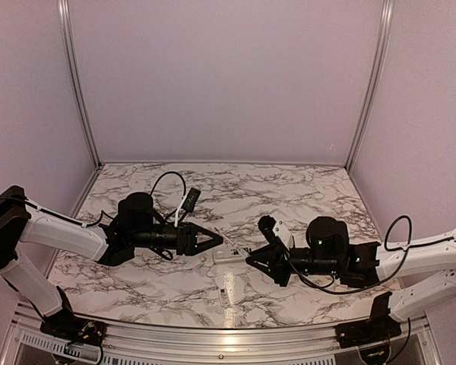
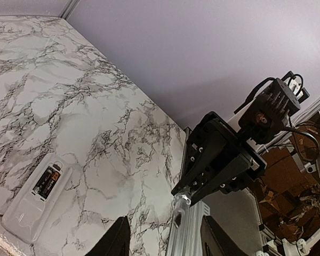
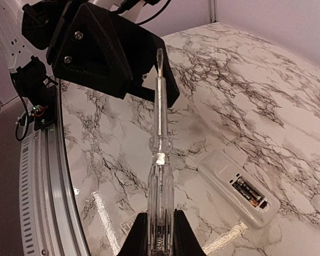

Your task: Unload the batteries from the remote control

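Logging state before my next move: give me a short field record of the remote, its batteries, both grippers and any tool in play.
remote control: back up on the marble table, compartment open
batteries: seated in the recess, not yet removed
left gripper: open, empty, near the remote
right gripper: shut on a clear-handled screwdriver, tip off the remote
pale strip: on the table nearer the arm bases, apart from the remote

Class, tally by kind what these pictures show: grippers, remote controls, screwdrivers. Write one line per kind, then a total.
Grippers: 2, the left gripper and the right gripper
Remote control: 1, lying on the table with its back recess open
Screwdriver: 1, held in the right gripper
Total: 4
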`<state>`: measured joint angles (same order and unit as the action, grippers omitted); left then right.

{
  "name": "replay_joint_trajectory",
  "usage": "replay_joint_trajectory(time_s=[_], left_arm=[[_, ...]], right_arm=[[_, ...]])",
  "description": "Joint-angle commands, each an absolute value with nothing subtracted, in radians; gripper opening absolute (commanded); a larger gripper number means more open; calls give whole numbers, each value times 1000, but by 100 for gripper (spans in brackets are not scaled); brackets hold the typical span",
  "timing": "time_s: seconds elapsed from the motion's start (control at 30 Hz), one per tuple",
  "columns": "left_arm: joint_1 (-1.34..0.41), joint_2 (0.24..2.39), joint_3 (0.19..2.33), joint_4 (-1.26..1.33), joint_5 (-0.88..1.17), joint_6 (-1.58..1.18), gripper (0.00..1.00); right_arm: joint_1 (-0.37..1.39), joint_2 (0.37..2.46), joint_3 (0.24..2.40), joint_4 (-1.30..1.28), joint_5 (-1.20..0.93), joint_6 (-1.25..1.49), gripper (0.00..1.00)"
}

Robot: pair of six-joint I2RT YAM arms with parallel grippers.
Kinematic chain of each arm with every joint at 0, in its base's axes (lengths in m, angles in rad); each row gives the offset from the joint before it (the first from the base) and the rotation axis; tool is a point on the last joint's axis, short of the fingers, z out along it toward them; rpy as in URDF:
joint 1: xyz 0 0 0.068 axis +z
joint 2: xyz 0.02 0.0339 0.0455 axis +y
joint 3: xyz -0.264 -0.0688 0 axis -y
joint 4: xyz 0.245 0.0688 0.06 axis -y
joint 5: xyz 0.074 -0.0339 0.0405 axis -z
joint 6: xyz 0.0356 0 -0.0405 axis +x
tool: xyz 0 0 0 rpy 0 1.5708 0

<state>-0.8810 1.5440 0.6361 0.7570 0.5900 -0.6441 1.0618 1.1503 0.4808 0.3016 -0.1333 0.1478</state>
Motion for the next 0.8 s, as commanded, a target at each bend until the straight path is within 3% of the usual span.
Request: replay_joint_trajectory(time_s=[0.0, 0.4, 0.53, 0.57, 0.7, 0.77], left_arm=[[-882, 1576, 678, 766, 633, -666, 47], [-884, 1624, 715, 731, 661, -676, 27], [-882, 1639, 725, 731, 664, -684, 2], [-882, 1641, 724, 732, 664, -686, 0], [-883, 1638, 718, 753, 664, -697, 0], [-882, 1631, 711, 765, 660, -700, 0]], right_arm=[[1104, 1189, 555, 274, -120, 108, 0], [1105, 1254, 606, 247, -92, 89, 0], [1105, 1257, 607, 246, -88, 88, 0], [1105, 1258, 606, 248, -84, 88, 0], [1105, 1262, 601, 257, -45, 109, 0], [1105, 1265, 599, 268, 9, 149, 23]])
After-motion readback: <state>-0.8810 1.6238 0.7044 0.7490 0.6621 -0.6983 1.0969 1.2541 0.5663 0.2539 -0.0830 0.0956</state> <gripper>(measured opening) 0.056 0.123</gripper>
